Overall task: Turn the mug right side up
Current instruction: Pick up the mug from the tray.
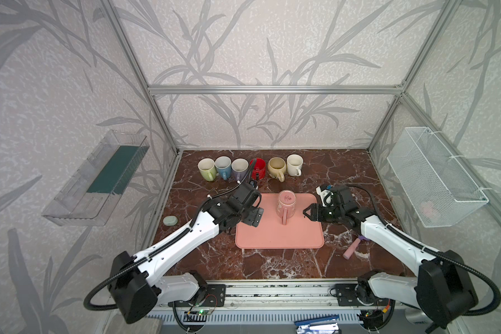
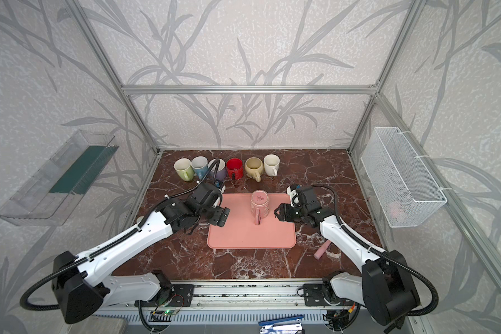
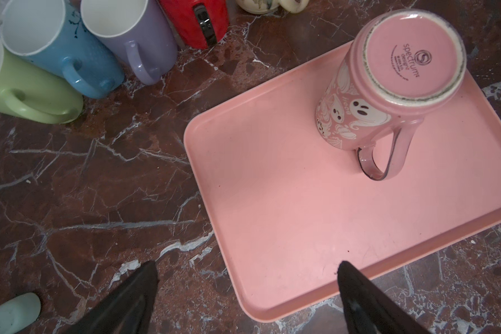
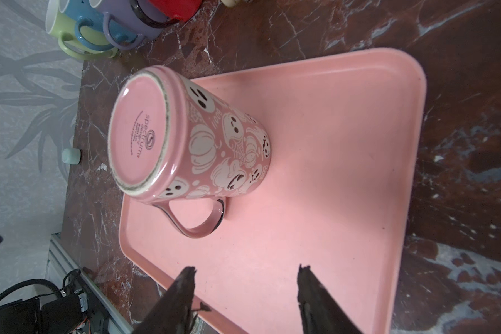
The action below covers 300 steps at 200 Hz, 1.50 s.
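Note:
A pink mug with white ghosts and pumpkins stands upside down on the far half of a pink tray, its base up and its handle towards the front. My left gripper hovers wide open over the tray's left edge, apart from the mug. To the mug's right my right gripper is open about halfway above the tray, pointing at the mug without touching it. Nothing is between either pair of fingers.
Several upright mugs line the back of the marble table, from a green mug to a white mug. A mint object lies at the left edge, a pink cylinder front right. A wire basket hangs on the right wall.

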Available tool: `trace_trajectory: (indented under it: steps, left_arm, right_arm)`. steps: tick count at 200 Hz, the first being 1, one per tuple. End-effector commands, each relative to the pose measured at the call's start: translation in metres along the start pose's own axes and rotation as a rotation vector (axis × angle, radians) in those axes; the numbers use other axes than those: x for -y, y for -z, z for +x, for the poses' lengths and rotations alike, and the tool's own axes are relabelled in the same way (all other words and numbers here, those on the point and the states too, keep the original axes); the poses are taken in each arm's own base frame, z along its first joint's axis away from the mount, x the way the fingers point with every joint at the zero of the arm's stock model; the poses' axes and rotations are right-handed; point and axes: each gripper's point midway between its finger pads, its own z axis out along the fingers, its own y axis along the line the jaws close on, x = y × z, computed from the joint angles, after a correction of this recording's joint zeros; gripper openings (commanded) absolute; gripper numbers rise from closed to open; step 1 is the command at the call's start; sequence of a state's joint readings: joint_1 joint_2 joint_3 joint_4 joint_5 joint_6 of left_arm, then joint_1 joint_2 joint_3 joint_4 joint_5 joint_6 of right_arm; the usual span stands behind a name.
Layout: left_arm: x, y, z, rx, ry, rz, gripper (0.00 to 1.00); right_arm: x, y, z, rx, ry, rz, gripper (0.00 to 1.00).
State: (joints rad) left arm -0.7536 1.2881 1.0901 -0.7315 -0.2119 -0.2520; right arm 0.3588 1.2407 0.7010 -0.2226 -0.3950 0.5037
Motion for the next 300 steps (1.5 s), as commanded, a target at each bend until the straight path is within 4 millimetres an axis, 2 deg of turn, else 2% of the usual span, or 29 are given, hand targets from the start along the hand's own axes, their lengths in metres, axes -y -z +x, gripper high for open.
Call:
trace_trajectory:
  steps: [1,30,81,118,163,184,222,266,300]
  left_arm:
    - [0.008,-0.002,-0.017,0.021,0.008,-0.035,0.92]
    - [0.032,-0.014,-0.030,0.014,0.017,-0.036,0.86]
    - [0.072,-0.044,-0.033,-0.047,0.093,-0.047,0.76]
    - [0.094,-0.058,-0.032,-0.079,0.110,-0.062,0.71]
    - [0.111,-0.076,-0.032,-0.095,0.160,-0.042,0.66]
    - [0.118,-0.084,-0.032,-0.117,0.183,-0.039,0.62]
    - [0.123,-0.094,-0.033,-0.125,0.174,-0.052,0.61]
    - [0.114,-0.108,-0.028,-0.167,0.159,-0.151,0.57]
    - [0.116,-0.117,-0.025,-0.185,0.163,-0.152,0.52]
  right_arm:
    - [-0.004,0.001,-0.008,0.028,-0.025,-0.061,0.58]
    - [0.006,0.003,-0.010,0.039,-0.048,-0.038,0.58]
    - [0.025,0.002,-0.010,0.076,-0.120,0.010,0.58]
    - [0.033,0.002,-0.011,0.097,-0.151,0.025,0.59]
    - [0.035,0.004,-0.009,0.104,-0.168,0.033,0.59]
    - [0.038,0.006,-0.007,0.114,-0.168,0.044,0.59]
    - [0.038,0.006,-0.005,0.110,-0.171,0.038,0.60]
    - [0.038,0.007,-0.004,0.113,-0.165,0.039,0.60]
    - [0.038,0.006,-0.003,0.108,-0.163,0.042,0.60]
